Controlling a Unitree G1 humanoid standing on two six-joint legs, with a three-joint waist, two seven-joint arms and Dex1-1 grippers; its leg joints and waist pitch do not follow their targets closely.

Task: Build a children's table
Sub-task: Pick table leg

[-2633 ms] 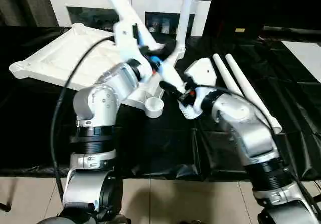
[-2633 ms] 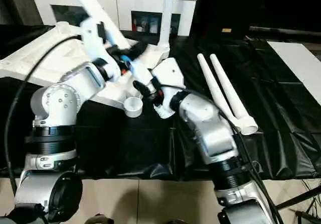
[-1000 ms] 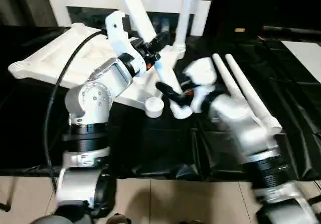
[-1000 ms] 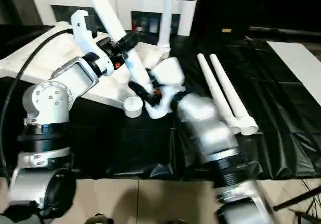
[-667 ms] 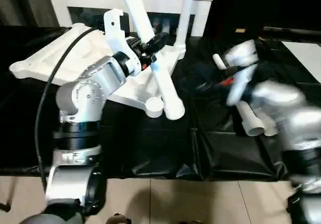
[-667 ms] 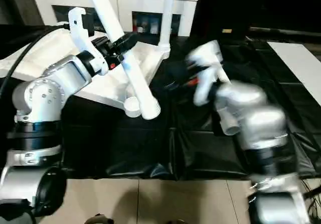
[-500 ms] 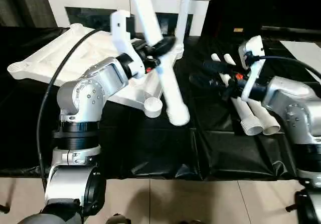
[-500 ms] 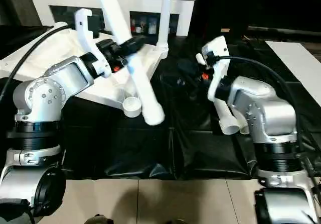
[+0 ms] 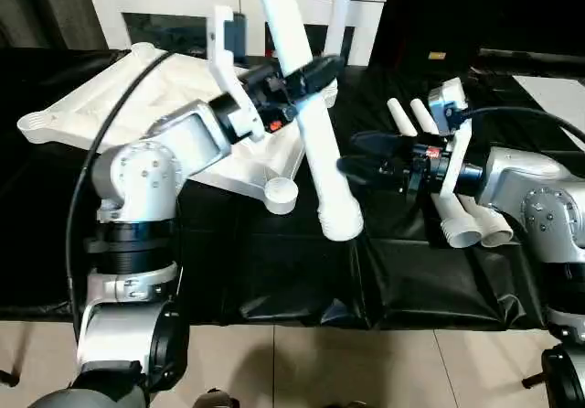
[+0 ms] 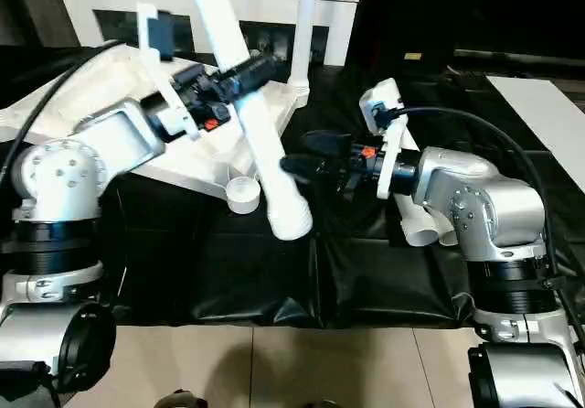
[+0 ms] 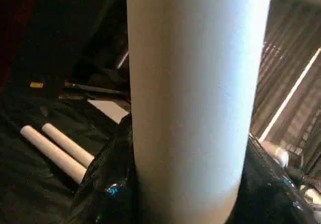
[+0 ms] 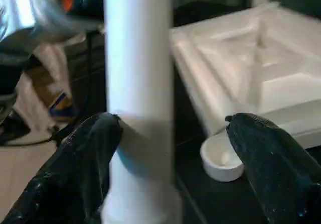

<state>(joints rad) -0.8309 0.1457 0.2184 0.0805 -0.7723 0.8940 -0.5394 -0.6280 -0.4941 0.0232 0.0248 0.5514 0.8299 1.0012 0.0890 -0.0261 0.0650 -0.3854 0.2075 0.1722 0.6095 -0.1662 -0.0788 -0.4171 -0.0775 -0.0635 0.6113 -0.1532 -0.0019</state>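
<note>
Tabletop (image 9: 137, 97) lies ribbed side up on the black-draped surface (image 9: 274, 271), one corner socket (image 9: 280, 193) at its near edge and one leg (image 9: 340, 5) standing upright at its far corner. The left gripper (image 9: 306, 79) has its jaws clamped around a second leg (image 9: 315, 134), which slants down with its wide open end hanging above the cloth. The right gripper (image 10: 306, 156) has its jaws spread wide, both black fingers pointing at that leg's lower part from the right. Two spare legs (image 9: 462, 220) lie side by side near the right arm.
</note>
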